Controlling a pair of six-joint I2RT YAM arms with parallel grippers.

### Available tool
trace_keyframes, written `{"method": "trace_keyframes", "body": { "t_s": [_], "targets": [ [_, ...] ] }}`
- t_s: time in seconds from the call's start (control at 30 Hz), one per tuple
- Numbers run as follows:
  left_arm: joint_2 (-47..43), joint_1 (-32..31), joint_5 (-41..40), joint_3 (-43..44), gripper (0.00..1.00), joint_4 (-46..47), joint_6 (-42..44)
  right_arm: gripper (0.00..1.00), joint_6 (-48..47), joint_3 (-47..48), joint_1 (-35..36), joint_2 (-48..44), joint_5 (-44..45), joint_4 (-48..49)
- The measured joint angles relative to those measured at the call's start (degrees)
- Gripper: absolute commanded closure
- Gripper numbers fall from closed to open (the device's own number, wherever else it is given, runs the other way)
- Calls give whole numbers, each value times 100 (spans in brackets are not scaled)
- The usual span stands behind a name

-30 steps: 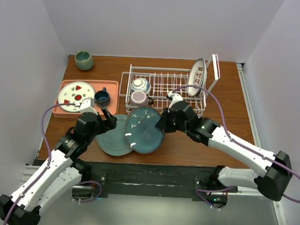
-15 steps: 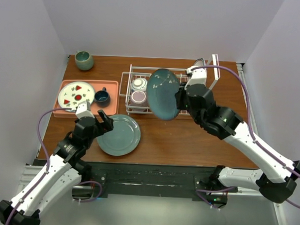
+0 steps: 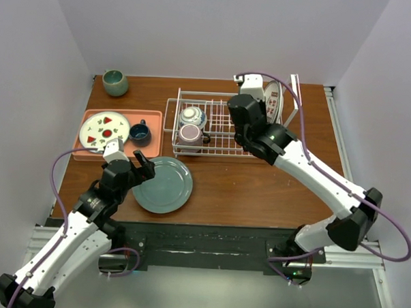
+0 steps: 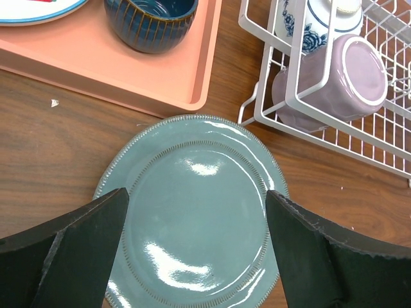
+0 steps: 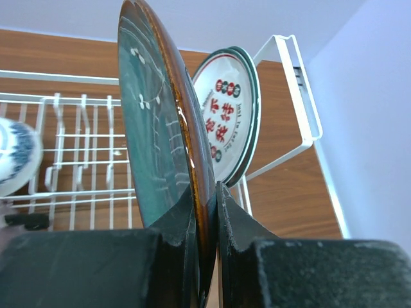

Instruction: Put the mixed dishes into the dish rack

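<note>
My right gripper (image 5: 207, 192) is shut on the lower rim of a dark teal plate (image 5: 154, 128) with a brown edge, held upright on edge over the dish rack (image 3: 221, 117). Just behind it the white plate with lettered teal rim (image 5: 228, 122) stands against the tall wire end piece (image 5: 302, 96). The blue-and-white bowl (image 3: 192, 116) and the pinkish mug (image 3: 190, 133) sit at the rack's left end. A plain teal plate (image 3: 163, 185) lies flat on the table. My left gripper (image 4: 196, 196) hovers open above it, one finger on each side.
A salmon-pink tray (image 3: 149, 117) at the left holds a white plate with red fruit marks (image 3: 104, 130) and a dark blue cup (image 3: 139, 132). A grey-green cup (image 3: 115, 82) stands at the back left corner. White walls close in the table.
My right arm lifted the dark teal plate off the table, turned it on edge and carried it back over the rack's right part. The left gripper drew back slightly, then stayed still.
</note>
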Motion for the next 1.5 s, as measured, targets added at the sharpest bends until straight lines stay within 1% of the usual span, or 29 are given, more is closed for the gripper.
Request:
{"method": "trace_keyframes", "body": {
  "t_s": [0.2, 0.47, 0.67, 0.83, 0.9, 0.93, 0.97, 1.0, 1.1, 1.17, 1.23, 1.47, 1.5],
  "targets": [
    [48, 0, -28, 0, 6, 0, 0, 100, -299, 98, -424, 579, 116, 330],
    [138, 0, -37, 0, 6, -2, 0, 100, -387, 269, -1067, 1357, 52, 568],
    [140, 0, -37, 0, 6, -2, -7, 100, -367, 533, -1224, 1926, -144, 664],
    [140, 0, -39, 0, 6, -4, -24, 100, -282, 573, -1342, 2181, -345, 680],
    [140, 0, -39, 0, 5, -4, -26, 92, -236, 610, -1399, 2243, -356, 704],
    [144, 0, -39, 0, 5, -2, -31, 83, -223, 638, -1419, 2269, -363, 702],
    [149, 0, -39, 0, 5, -2, -39, 80, -212, 660, -1449, 2293, -374, 704],
    [155, 0, -39, 0, 5, -4, -42, 72, -184, 673, -1471, 2308, -400, 713],
    [173, 0, -39, 0, 5, -4, -42, 61, -127, 778, -1532, 2358, -415, 774],
    [173, 0, -39, 0, 5, -4, -42, 57, -103, 850, -1585, 2354, -398, 804],
    [173, 0, -39, 0, 5, -4, -42, 51, -70, 896, -1628, 2352, -391, 828],
    [177, 0, -37, 0, 5, -4, -44, 47, -13, 905, -1727, 2352, -413, 857],
    [177, 0, -37, 0, 5, -4, -44, 44, -9, 905, -1727, 2352, -426, 857]
  ]
}}
